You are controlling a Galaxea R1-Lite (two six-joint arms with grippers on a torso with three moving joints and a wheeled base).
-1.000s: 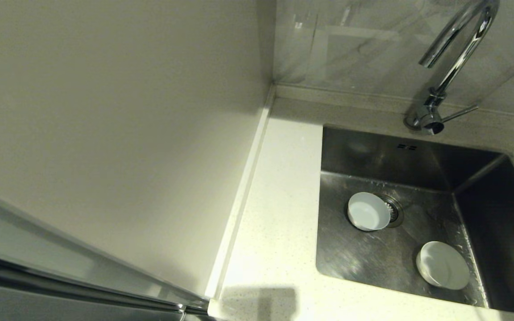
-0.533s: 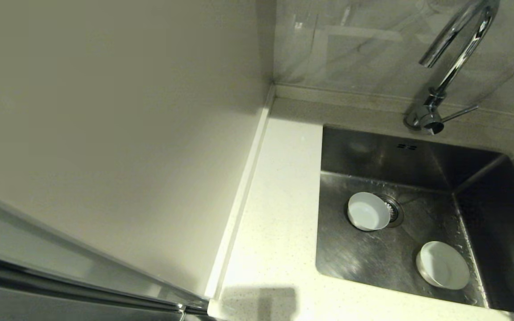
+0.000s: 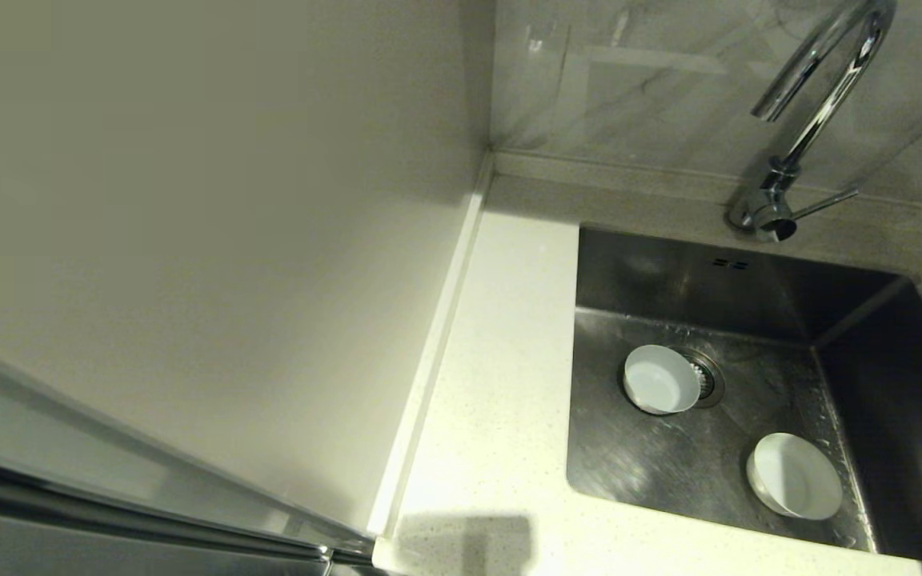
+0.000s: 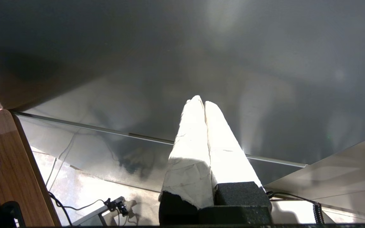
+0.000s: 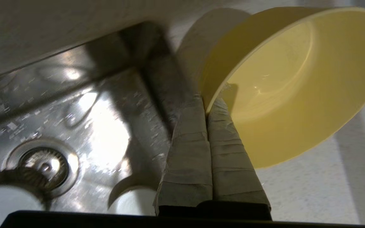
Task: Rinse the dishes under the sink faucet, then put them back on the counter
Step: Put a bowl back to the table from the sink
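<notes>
The right gripper (image 5: 206, 106) is holding the yellow bowl (image 5: 293, 85) by its rim, jaws clenched on the edge, with the bowl tilted on its side above the counter (image 5: 312, 190) just beside the sink (image 5: 84, 95). In the head view the arm itself is sitting almost wholly outside the right edge.

Two more dishes are waiting in the basin: the pale bluish-white bowl (image 3: 660, 379) is resting against the drain strainer (image 3: 705, 376), and the white bowl (image 3: 795, 475) is lying near the front right corner. The faucet (image 3: 809, 120) is standing over the back edge; no water is visibly running.

The left gripper (image 4: 204, 104) is idling away from the work, jaws pressed together on nothing.

The yellow bowl appears to be heading for the counter. Doing this well likely means levelling the bowl before lowering it, setting its base flat on the speckled surface well clear of the sink's edge, and releasing only once it is resting steadily.
</notes>
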